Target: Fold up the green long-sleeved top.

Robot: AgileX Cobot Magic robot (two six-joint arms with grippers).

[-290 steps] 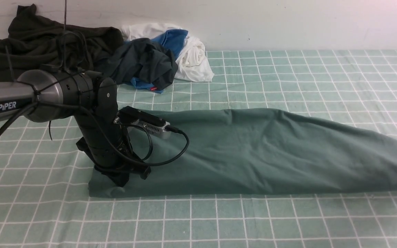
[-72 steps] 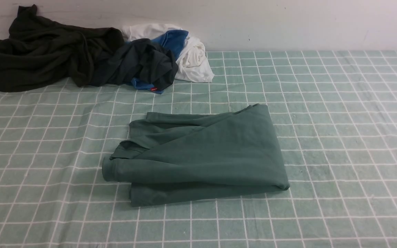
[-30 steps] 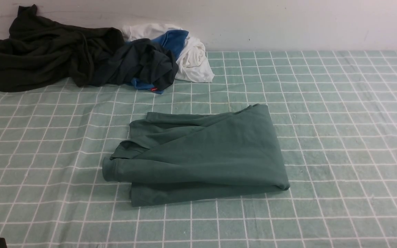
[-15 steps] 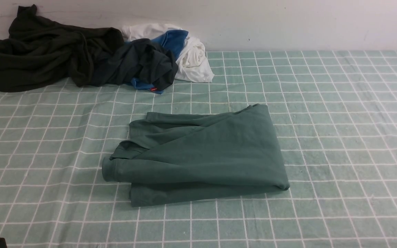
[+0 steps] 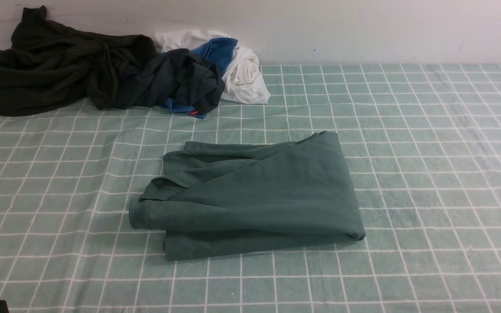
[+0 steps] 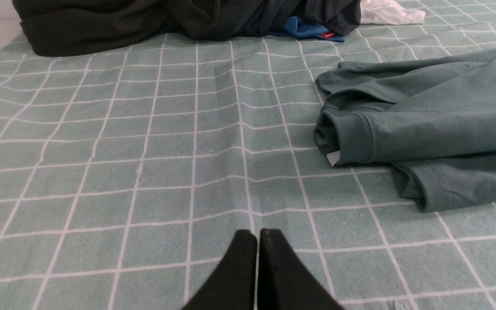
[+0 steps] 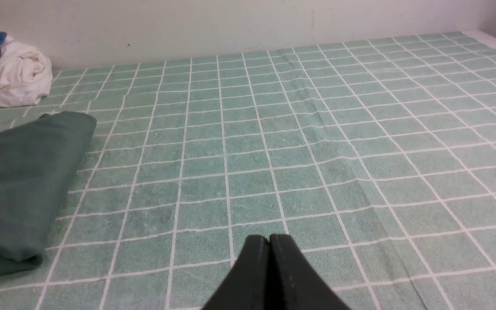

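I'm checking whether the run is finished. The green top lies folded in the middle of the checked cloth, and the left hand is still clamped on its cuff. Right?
Not quite. The green top does lie folded on the checked cloth, but the left hand holds nothing: the left wrist view shows it shut and empty, well apart from the cuff.

The green top (image 5: 250,200) lay folded mid-surface, with bare checked cloth (image 5: 429,174) open all around it, widest on the right. Along the far wall a dark garment (image 5: 59,65) and a white-and-blue bundle (image 5: 237,69) crowded the left corner, well apart from the top.
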